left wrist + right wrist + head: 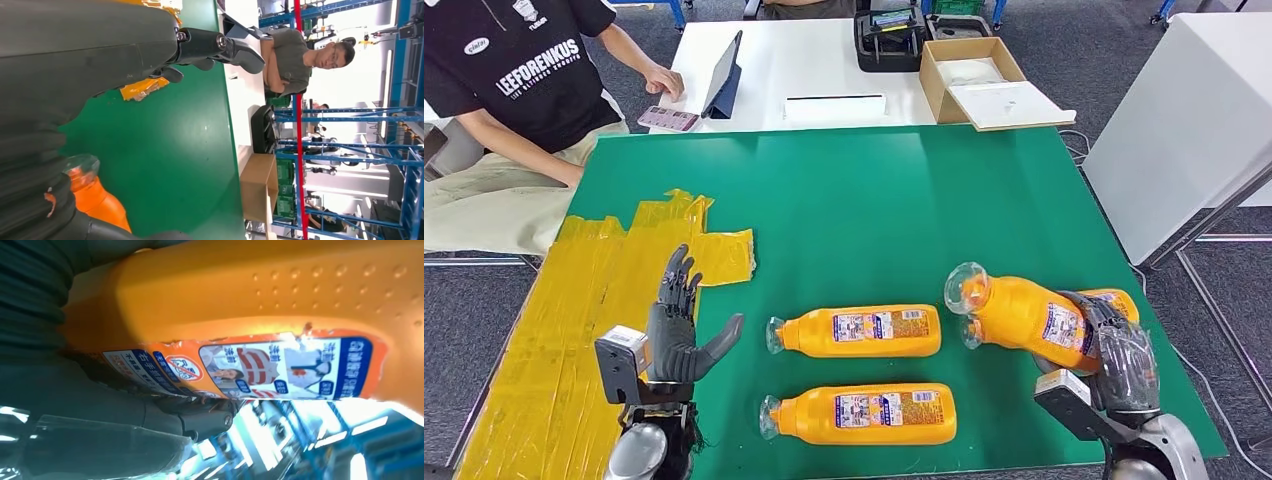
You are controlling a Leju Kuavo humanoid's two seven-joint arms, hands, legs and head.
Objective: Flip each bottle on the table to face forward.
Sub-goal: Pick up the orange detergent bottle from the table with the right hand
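Observation:
Several orange bottles with clear caps are on the green table (874, 200). Two lie on their sides mid-table, labels up and caps to the left: one (854, 331) farther, one (859, 414) nearer. My right hand (1119, 362) grips a third bottle (1022, 314) (280, 295) by its body and holds it tilted, cap to the left; its label (280, 365) faces the wrist camera. Another bottle (1116, 300) lies just behind it. My left hand (679, 330) (100, 55) is open with fingers spread, left of the lying bottles, holding nothing. The farther bottle's cap (82, 165) is close to it.
Yellow tape (574, 320) covers the table's left part. A person (514, 80) sits at the far left corner, one hand by a phone (667, 118). The white table behind holds a tablet (724, 75), a black case (889, 40) and a cardboard box (979, 75). Another white table (1184, 120) stands right.

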